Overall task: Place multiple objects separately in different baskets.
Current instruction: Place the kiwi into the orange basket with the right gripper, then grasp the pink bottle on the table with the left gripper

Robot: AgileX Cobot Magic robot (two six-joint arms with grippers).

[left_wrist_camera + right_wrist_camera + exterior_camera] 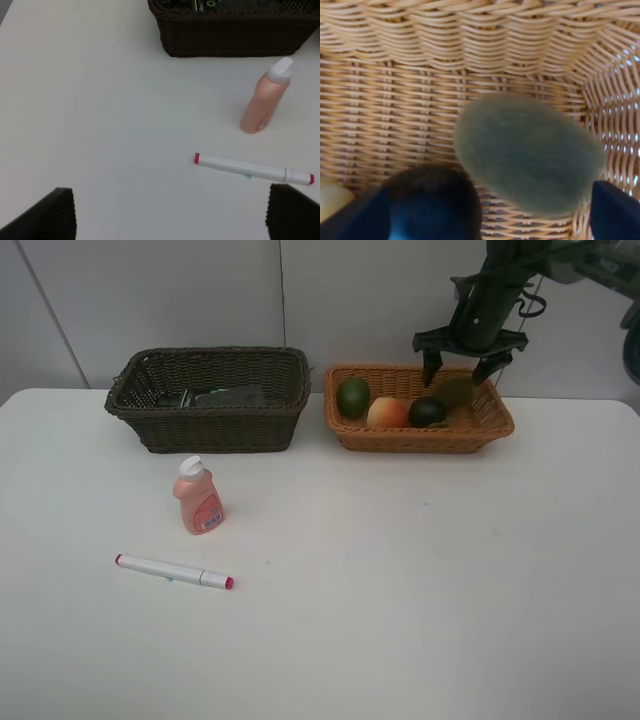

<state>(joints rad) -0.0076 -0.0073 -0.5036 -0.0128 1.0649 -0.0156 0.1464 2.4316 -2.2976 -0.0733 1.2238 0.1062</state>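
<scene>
1. A white counter (400,590) carries everything.
2. A deep, dark brown basket (210,425) stands at the back left. A dark-green box (232,395) lies inside; its pale-green printing is too small to read.
3. A shallower orange-tan basket (420,437) stands just beside it on the right.
4. The right gripper (457,373) hangs over the tan basket's far right end, jaws spread apart and gripping nothing.
5. The left gripper (170,212) hovers over the bare counter, jaws wide apart and empty.
6. A pink white-capped bottle (198,498) stands upright in front of the dark basket; its label is unreadable.
7. A white pink-tipped marker (172,571) lies flat near the bottle, without visible lettering.
8. Inside the tan basket, left to right: a green fruit (352,397), an orange-red fruit (387,413), a dark-green round fruit (428,412), and a blurred brown kiwi (455,390) just below the open right jaws.
</scene>
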